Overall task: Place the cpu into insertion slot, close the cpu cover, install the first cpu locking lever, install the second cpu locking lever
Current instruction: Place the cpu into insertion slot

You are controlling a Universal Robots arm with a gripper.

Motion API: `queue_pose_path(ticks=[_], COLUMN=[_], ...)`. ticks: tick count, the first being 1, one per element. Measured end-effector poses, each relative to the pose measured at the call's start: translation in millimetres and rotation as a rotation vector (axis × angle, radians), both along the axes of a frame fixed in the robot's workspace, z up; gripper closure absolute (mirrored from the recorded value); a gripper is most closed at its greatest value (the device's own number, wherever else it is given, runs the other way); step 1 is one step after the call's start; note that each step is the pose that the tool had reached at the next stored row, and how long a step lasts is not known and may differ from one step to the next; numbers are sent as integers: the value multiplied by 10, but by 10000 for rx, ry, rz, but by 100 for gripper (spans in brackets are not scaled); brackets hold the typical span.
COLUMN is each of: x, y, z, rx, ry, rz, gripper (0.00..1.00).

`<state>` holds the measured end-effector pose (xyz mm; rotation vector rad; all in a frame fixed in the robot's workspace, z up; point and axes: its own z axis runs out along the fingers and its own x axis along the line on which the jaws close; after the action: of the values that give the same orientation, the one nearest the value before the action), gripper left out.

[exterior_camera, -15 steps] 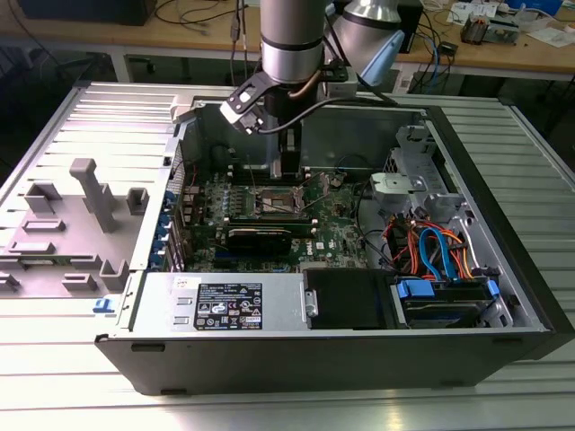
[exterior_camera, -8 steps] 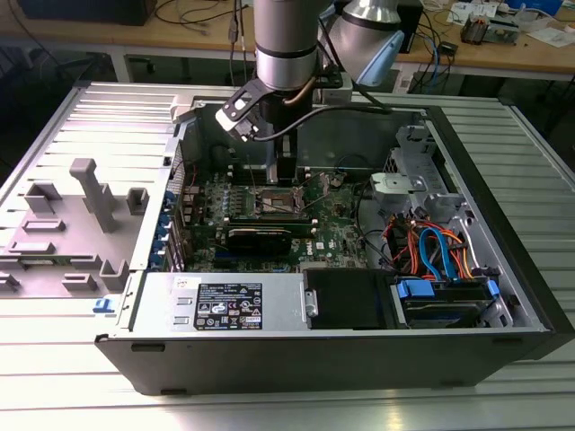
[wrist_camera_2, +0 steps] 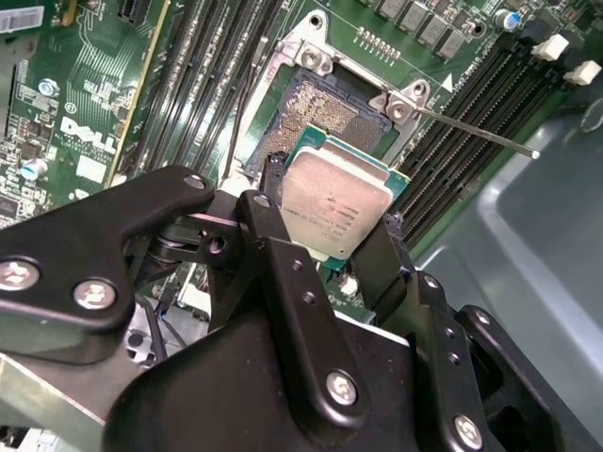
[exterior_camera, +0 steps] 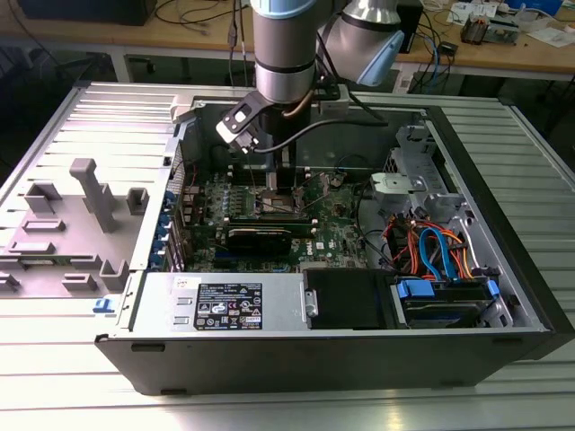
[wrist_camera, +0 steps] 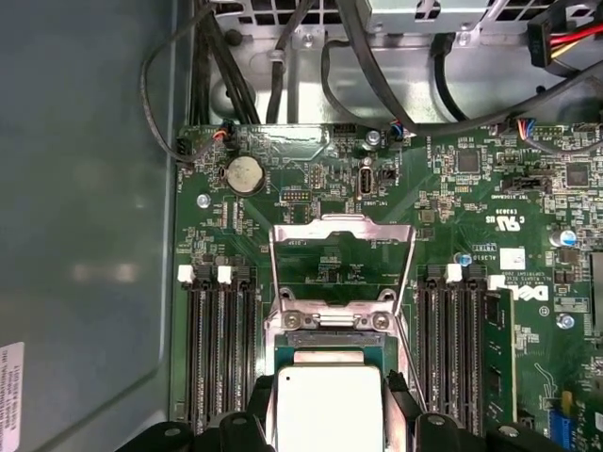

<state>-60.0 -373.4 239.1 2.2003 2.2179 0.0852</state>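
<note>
Setting: robotics or electronics laboratory. Evidence, exterior view: slotted aluminium work table point(exterior_camera: 54, 395) carrying an opened desktop computer case point(exterior_camera: 359, 359) at frame centre and grey moulded fixtures point(exterior_camera: 90, 197) at left. Wooden benches point(exterior_camera: 503, 54) run along the upper edge, strewn with cables point(exterior_camera: 198, 13) and small electronic parts point(exterior_camera: 481, 27).

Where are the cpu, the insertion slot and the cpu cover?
the cpu point(wrist_camera_2: 334, 200): second wrist view, middle of its metal top.
the insertion slot point(wrist_camera_2: 316, 105): second wrist view, its bare contact field.
the cpu cover point(wrist_camera: 344, 222): first wrist view, free edge of the raised frame.
</note>
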Motion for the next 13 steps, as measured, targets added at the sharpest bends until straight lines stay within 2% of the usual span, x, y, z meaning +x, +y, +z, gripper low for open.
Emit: queue_pose_path(ticks=[7,13], x=[0,0], y=[0,1], z=[-67,-80], rx=[6,12], ry=[1,-2], rz=[-1,1], gripper=[46,46])
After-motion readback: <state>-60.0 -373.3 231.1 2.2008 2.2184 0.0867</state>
